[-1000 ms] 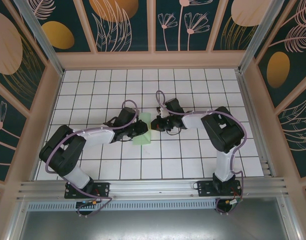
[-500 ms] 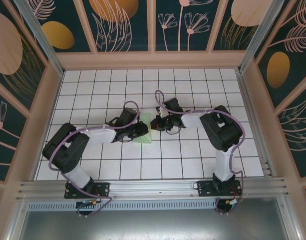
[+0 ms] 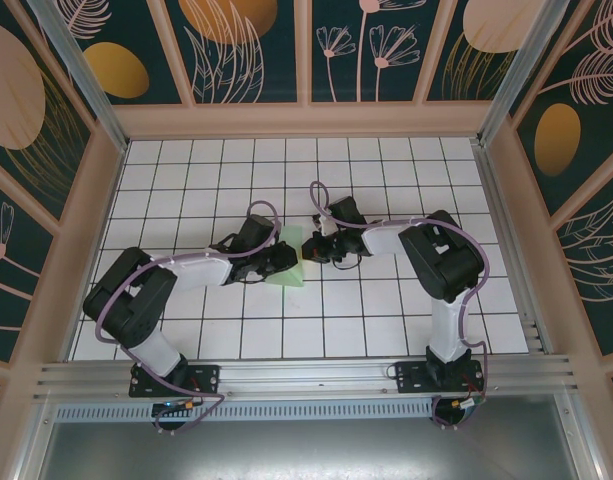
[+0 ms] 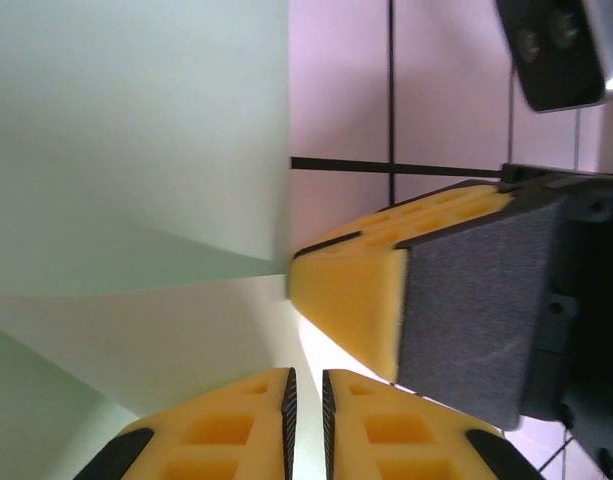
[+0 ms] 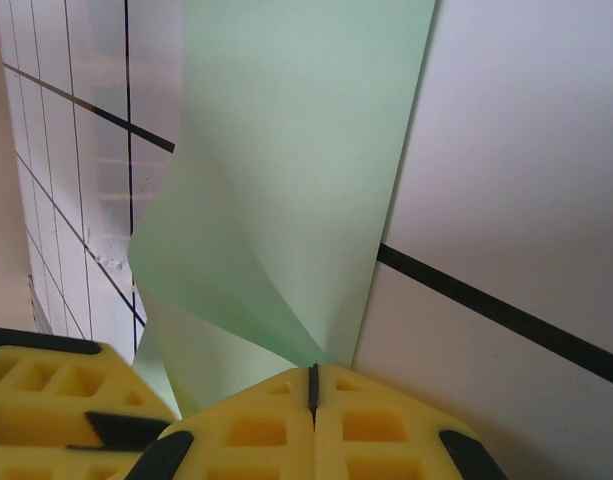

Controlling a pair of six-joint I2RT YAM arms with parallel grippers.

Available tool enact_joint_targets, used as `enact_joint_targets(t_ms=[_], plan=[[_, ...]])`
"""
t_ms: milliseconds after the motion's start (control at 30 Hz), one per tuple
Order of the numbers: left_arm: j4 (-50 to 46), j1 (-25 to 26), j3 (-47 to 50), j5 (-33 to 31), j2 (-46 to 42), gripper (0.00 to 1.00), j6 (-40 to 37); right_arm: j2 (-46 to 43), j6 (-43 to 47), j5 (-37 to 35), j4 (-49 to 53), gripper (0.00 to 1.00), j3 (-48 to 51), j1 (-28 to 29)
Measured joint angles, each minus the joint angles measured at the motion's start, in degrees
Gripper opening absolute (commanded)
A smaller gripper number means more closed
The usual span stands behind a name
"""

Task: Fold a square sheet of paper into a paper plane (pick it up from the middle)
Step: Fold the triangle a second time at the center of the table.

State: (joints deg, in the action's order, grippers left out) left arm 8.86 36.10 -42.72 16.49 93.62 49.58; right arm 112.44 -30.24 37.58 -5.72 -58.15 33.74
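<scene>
Pale mint paper (image 5: 286,180), yellow jaws, white black-gridded table (image 3: 386,330)

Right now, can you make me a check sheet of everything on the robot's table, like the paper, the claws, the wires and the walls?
Surface: white grid table, flat.
Job's things: square sheet of paper, pale green, one corner curled up off the table; no plane shape yet.
Clutter: nothing seen.
Claws: right claw shut on the middle of the paper's right edge; left claw almost shut right beside it, and I can't tell if it pinches the paper.
Cables: purple cables loop along both arms.
Surroundings: dark walls with plant drawings; metal rail at the near edge.
</scene>
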Motion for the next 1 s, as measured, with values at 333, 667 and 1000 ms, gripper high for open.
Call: enact_joint_targets(t_ms=[333,667,1000], plan=[[1.44,0.0,0.61,1.11,0.63,0.18,0.04,0.0,0.0,0.0,0.0,0.06,0.0,0.02],[1.66,0.02,1.42,1.31,1.99,0.17,0.24,0.0,0.17,-0.02,0.02,0.05,0.0,0.02],[2.1,0.02,1.49,1.55,2.89,0.17,0.26,0.02,0.39,-0.02,0.17,0.05,-0.02,0.02]])
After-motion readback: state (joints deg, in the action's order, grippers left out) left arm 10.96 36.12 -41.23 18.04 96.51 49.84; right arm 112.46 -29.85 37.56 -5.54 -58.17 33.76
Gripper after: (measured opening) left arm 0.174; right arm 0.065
